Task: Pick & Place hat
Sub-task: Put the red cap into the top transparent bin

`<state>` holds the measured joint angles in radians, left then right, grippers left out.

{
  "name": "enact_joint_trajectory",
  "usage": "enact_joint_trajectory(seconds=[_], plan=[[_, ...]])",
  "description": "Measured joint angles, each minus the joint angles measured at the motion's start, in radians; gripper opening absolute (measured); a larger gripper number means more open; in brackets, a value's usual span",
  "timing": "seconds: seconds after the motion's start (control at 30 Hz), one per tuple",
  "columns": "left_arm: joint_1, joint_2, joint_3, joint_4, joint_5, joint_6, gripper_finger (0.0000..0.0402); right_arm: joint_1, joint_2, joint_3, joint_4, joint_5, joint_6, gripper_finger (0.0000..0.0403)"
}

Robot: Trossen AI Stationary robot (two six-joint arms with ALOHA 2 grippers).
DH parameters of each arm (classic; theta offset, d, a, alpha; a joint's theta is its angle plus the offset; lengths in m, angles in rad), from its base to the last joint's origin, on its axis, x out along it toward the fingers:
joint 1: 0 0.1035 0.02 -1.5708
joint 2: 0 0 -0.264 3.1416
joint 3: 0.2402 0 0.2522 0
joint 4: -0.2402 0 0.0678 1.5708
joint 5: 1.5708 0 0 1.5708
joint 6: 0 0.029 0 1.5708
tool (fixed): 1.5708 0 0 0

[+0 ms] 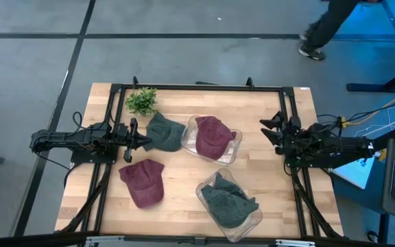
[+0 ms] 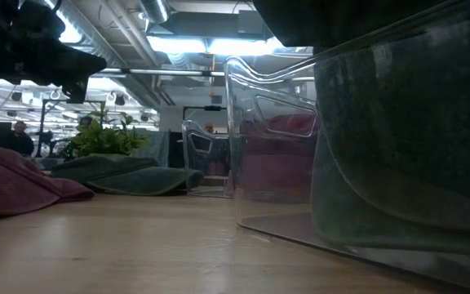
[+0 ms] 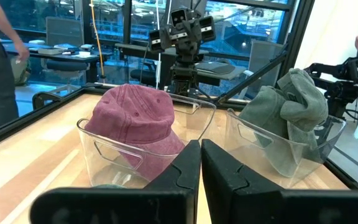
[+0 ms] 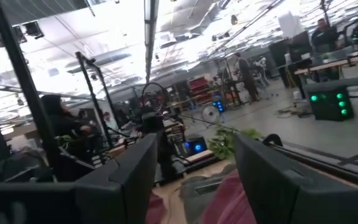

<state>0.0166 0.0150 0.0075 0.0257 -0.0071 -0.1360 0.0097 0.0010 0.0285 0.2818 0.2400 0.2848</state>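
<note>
Overhead only: 2 loose hats [image 1: 142, 182]

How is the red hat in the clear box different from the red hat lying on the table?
The red hat in the box sits bunched inside a clear container. The red hat on the table lies spread flat on bare wood, nearer the front edge. Both are the same dark red.

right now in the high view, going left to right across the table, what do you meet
left end effector → loose green hat → clear bin holding a red hat → right end effector. The loose red hat, the plant and the bin with the green hat overlap these in the order.
</note>
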Motion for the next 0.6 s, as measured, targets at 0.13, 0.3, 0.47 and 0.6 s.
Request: enact_joint_trajectory(seconds=[0.13,0.3,0.47,0.6], plan=[[0.000,0.000,0.000,0.000,0.000,0.000,0.0010,0.000,0.000,-0.005,-0.003,-0.077,-0.005,0.0213],[0.000,0.000,0.000,0.000,0.000,0.000,0.0013,0.000,0.000,-0.005,-0.033,-0.104,-0.028,0.0213],[0.000,0.000,0.000,0.000,0.000,0.000,0.0010,0.000,0.000,-0.004,-0.101,-0.111,-0.031,0.0213],[0.000,0.000,0.000,0.000,0.000,0.000,0.0012,0.000,0.000,-0.004,-0.165,-0.112,-0.031,0.0213]])
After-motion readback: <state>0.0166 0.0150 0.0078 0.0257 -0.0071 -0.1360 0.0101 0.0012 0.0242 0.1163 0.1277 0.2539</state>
